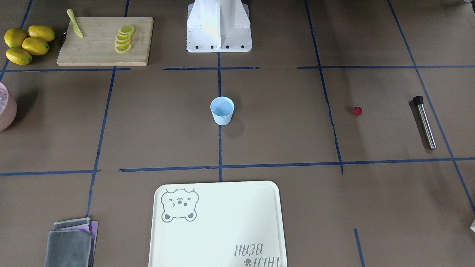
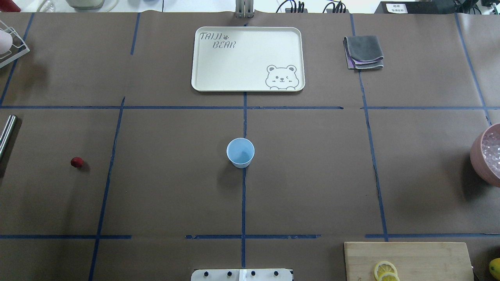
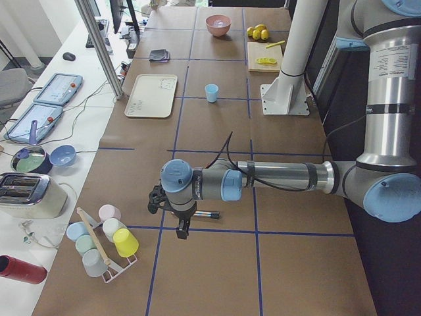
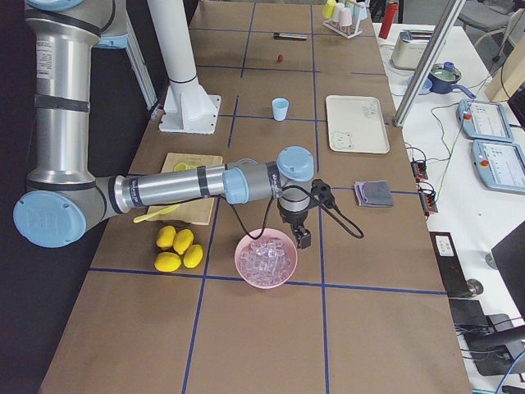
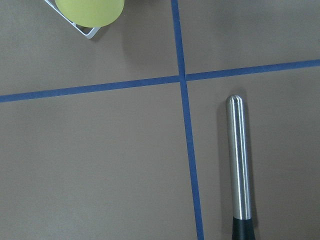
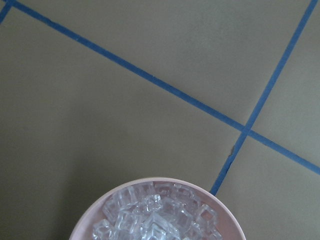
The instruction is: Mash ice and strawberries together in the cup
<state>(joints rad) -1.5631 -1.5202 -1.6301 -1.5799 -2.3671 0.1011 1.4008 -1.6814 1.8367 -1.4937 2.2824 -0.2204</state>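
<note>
The light-blue cup point(image 1: 222, 110) point(image 2: 240, 152) stands upright at the table's centre, and nothing shows inside it. A small red strawberry point(image 1: 357, 111) point(image 2: 76, 162) lies alone on the robot's left side. The ice point(image 6: 155, 215) point(image 4: 264, 258) is piled in a pink bowl point(image 2: 484, 156) at the robot's right edge. My right gripper point(image 4: 302, 239) hangs just past that bowl's rim. My left gripper point(image 3: 181, 232) hovers beside a steel muddler point(image 5: 239, 160) point(image 1: 425, 122) with a black end. Both grippers show only in the side views, so I cannot tell whether they are open or shut.
A cream bear tray point(image 2: 218, 78) and a folded grey cloth point(image 2: 364, 52) lie on the far side. A wooden board point(image 1: 92, 48) holds lemon slices point(image 1: 124, 39) and a yellow knife point(image 1: 75, 28), with whole lemons point(image 1: 28, 43) beside it. A rack of cups point(image 3: 105, 240) stands near the left gripper.
</note>
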